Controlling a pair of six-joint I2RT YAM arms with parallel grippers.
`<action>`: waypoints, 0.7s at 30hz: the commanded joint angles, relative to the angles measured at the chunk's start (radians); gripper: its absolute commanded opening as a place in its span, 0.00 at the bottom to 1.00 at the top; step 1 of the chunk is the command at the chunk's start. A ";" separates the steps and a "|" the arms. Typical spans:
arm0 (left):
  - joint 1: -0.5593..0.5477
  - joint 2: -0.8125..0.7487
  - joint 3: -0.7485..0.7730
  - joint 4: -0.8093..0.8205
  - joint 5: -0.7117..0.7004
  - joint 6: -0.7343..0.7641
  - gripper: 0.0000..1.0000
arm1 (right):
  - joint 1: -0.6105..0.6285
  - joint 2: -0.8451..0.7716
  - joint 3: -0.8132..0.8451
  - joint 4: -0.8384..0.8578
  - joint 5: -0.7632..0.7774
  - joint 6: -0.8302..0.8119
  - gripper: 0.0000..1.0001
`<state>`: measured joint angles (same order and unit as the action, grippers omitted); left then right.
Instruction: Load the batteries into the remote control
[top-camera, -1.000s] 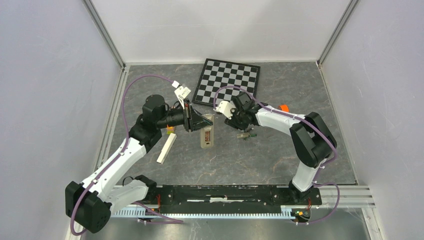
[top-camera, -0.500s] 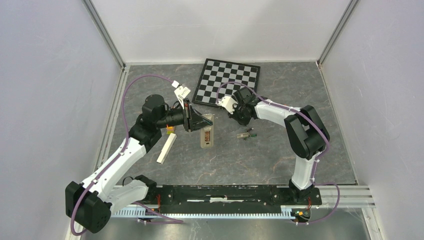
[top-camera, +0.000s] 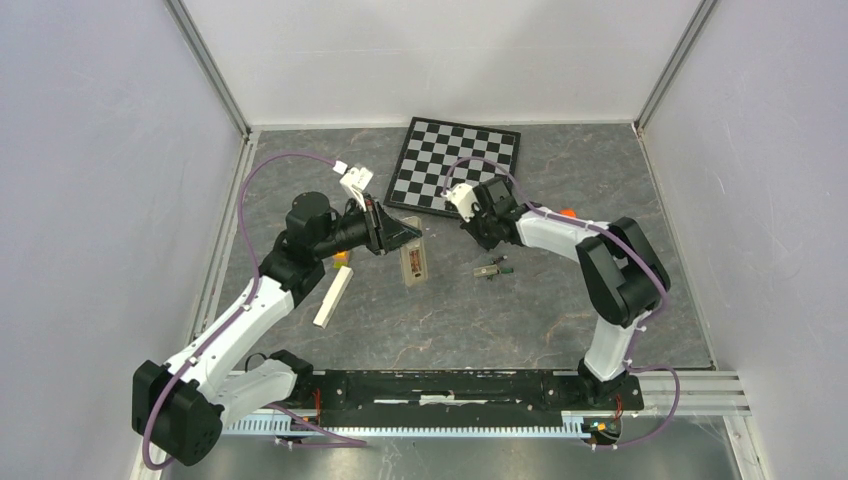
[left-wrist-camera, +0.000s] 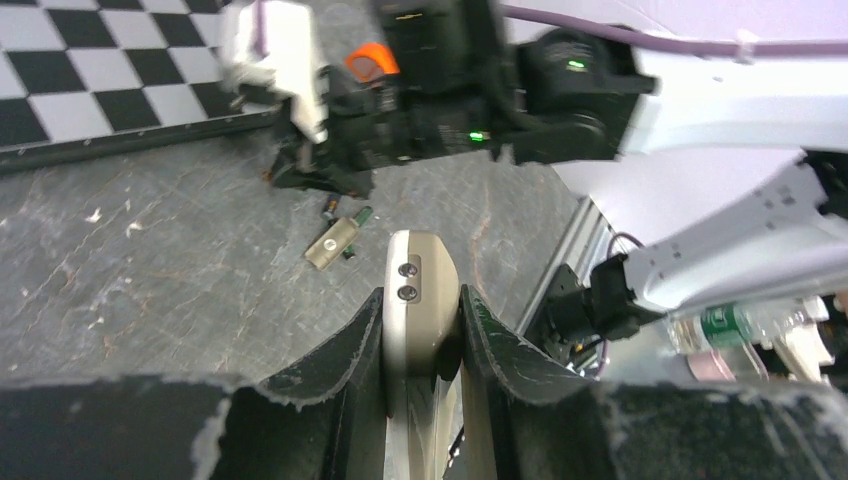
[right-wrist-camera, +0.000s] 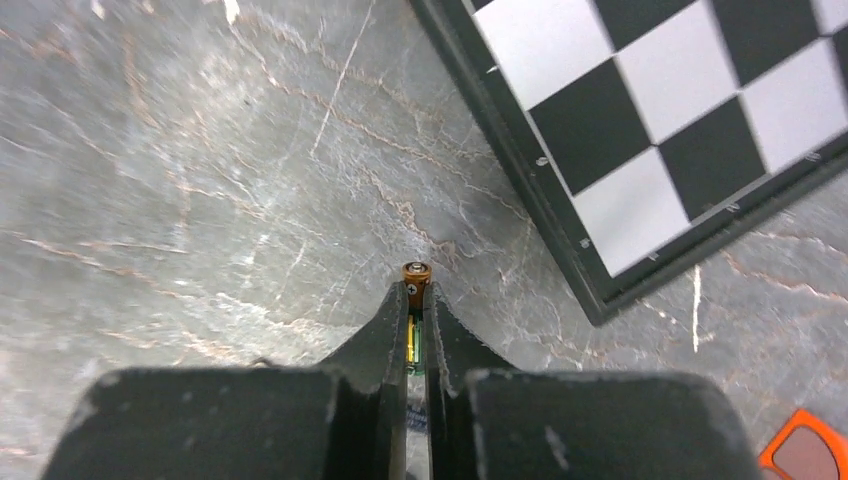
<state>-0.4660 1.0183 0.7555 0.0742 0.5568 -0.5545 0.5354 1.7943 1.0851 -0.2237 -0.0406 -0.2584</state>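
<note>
Table (top-camera: 560, 320): grey, stone-patterned, with pale walls on three sides; both arm bases sit at its near edge.
Checkerboard (top-camera: 455, 165): black-and-white board lying flat at the far middle, turned a little askew.
Left arm (top-camera: 235, 320): reaches from the near left corner up toward the centre of the table, wrist pointing right.
Right arm (top-camera: 620, 270): bends from the near right and reaches left, its wrist just near of the checkerboard's near edge.
Cream block (top-camera: 333, 297): long plain bar lying on the table left of centre, beside the left arm's forearm.
Remote control (top-camera: 413, 262): at the table's centre, pale back up with the battery recess showing, its far end in the left gripper; whether its near end touches the table cannot be told.
Left gripper (left-wrist-camera: 420, 300): jaws closed narrow on the end of the remote control, one finger on each long side.
Right gripper (right-wrist-camera: 416, 295): jaws pinched almost together on a single battery, pointing down at bare table beside the checkerboard's edge, to the right of the remote control.
Loose batteries (top-camera: 492, 269): small cluster lying on the table right of the remote control, near of the right gripper and apart from it.
Held battery (right-wrist-camera: 415, 275): upright between the right fingers, copper-coloured tip sticking out, greenish body in the gap.
Orange cap (top-camera: 568, 213): on the table right of the right wrist, partly hidden by the arm.
</note>
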 joint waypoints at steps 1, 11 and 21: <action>0.006 0.000 -0.043 0.115 -0.130 -0.121 0.02 | 0.000 -0.181 -0.066 0.212 0.015 0.235 0.04; 0.005 0.045 -0.096 0.225 -0.218 -0.217 0.02 | 0.115 -0.555 -0.329 0.517 0.034 0.570 0.02; 0.005 0.119 -0.086 0.223 -0.215 -0.369 0.02 | 0.242 -0.691 -0.395 0.687 0.044 0.708 0.03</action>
<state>-0.4660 1.1225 0.6640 0.2367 0.3416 -0.8253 0.7479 1.1210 0.6865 0.3416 -0.0093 0.3840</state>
